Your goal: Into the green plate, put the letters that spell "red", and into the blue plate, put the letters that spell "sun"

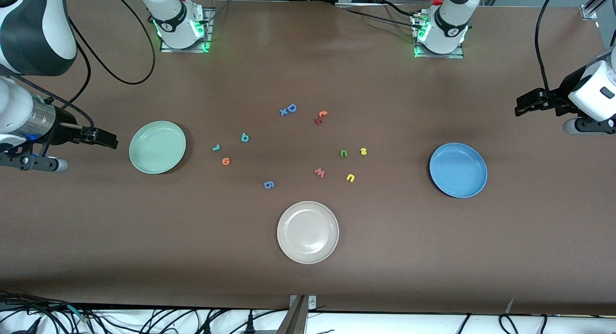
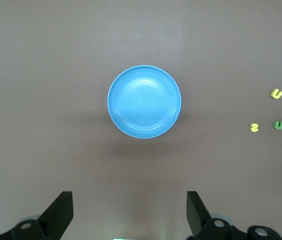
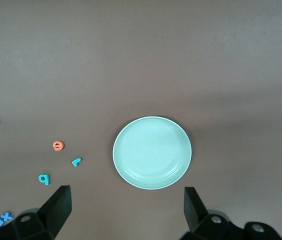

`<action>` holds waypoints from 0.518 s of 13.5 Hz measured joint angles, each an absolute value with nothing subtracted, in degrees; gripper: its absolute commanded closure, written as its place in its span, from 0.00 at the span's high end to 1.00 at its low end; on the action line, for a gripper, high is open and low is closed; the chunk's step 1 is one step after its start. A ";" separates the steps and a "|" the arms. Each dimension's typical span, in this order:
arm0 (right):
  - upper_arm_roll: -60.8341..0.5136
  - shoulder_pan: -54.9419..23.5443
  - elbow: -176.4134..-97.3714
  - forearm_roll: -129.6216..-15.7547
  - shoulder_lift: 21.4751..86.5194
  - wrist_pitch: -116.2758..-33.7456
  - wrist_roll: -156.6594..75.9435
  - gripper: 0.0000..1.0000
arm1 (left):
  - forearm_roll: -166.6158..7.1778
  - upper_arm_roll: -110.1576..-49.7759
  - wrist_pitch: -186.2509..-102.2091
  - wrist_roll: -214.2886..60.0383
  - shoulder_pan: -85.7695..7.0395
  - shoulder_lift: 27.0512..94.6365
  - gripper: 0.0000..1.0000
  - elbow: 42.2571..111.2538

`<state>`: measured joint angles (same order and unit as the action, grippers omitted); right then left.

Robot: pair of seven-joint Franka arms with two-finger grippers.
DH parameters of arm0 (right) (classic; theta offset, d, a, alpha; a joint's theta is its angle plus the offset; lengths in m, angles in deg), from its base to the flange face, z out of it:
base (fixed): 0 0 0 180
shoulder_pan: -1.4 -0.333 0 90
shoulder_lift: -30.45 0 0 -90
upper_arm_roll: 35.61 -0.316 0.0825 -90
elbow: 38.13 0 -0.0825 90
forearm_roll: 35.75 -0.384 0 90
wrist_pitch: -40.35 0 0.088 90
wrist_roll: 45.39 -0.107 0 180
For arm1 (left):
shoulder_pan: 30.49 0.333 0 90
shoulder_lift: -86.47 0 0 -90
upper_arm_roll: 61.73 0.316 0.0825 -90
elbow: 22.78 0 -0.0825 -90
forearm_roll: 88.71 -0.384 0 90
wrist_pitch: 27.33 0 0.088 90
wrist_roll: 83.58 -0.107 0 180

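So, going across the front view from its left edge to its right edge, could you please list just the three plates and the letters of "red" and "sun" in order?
green plate → teal "r" → orange "e" → blue "d" → beige-white plate → dark green "n" → yellow "u" → yellow "s" → blue plate

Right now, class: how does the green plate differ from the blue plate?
The green plate is pale mint; the blue plate is medium blue. The green plate lies toward the right arm's end of the table, the blue plate toward the left arm's end. The green plate sits slightly farther from the front camera than the blue plate. Both are round, shallow-rimmed, similar in size, and empty.
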<state>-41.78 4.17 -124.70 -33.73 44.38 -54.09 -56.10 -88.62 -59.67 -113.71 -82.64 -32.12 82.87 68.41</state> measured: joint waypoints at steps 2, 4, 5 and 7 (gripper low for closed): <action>-41.80 4.17 -124.72 -33.73 44.38 -54.23 -56.11 0.99 | -88.62 -59.67 -113.71 -82.64 -32.12 82.87 1.00 68.41; -42.05 4.15 -125.12 -33.75 44.39 -55.27 -56.37 0.99 | -88.62 -59.67 -113.71 -82.64 -32.12 82.87 1.00 68.41; -42.63 4.13 -125.56 -33.75 44.43 -56.06 -57.12 0.99 | -88.62 -59.67 -113.71 -82.64 -32.12 82.87 1.00 68.41; -44.41 3.93 -126.63 -33.76 44.78 -57.59 -61.03 0.99 | -88.62 -59.67 -113.71 -82.64 -32.13 82.87 1.00 68.41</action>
<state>-44.41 3.93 -126.63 -33.76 44.78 -57.59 -61.03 -88.62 -59.67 -113.71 -82.64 -32.13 82.87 68.41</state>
